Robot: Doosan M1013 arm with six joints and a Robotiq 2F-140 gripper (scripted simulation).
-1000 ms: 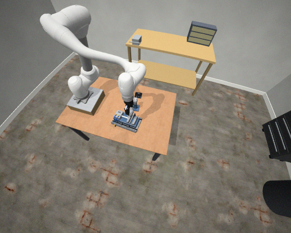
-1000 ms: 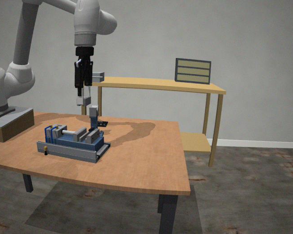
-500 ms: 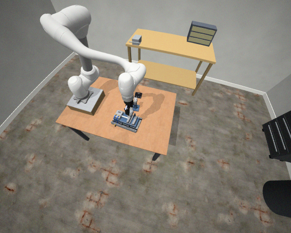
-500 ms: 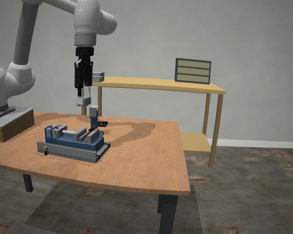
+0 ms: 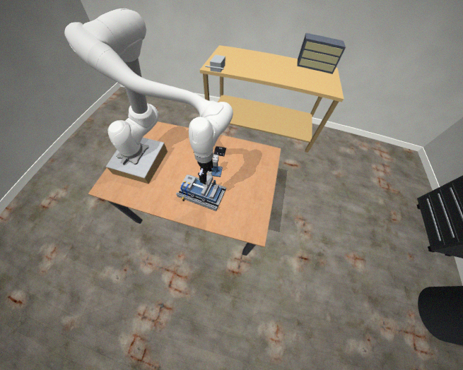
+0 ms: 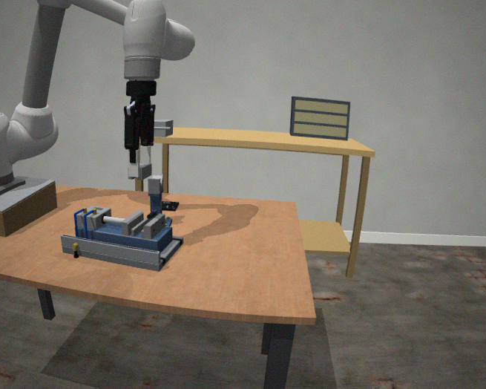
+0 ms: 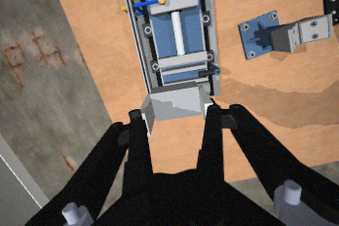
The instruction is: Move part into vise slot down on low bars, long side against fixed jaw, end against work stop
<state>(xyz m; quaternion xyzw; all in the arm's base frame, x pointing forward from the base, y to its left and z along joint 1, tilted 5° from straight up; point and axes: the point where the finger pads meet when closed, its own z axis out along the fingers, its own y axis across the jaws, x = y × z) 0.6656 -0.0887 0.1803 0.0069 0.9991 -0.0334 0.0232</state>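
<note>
My gripper (image 6: 139, 167) is shut on the part (image 7: 176, 106), a grey block, and holds it in the air above the vise. In the wrist view the part spans the gap between the two black fingers. The vise (image 6: 122, 234) stands on the wooden table, blue and grey, with its jaws open and the white cylinder rod (image 7: 178, 33) on the moving jaw's side. The gap between the jaws (image 7: 184, 69) holds nothing. The part's slot side is hard to make out. The gripper shows small in the overhead view (image 5: 204, 171).
The V-block (image 7: 292, 36) on its blue base stands beside the vise, with the dark infeed plate (image 6: 169, 205) behind it. The arm's base block (image 5: 136, 161) sits at the table's far corner. A shelf table (image 6: 268, 142) stands behind.
</note>
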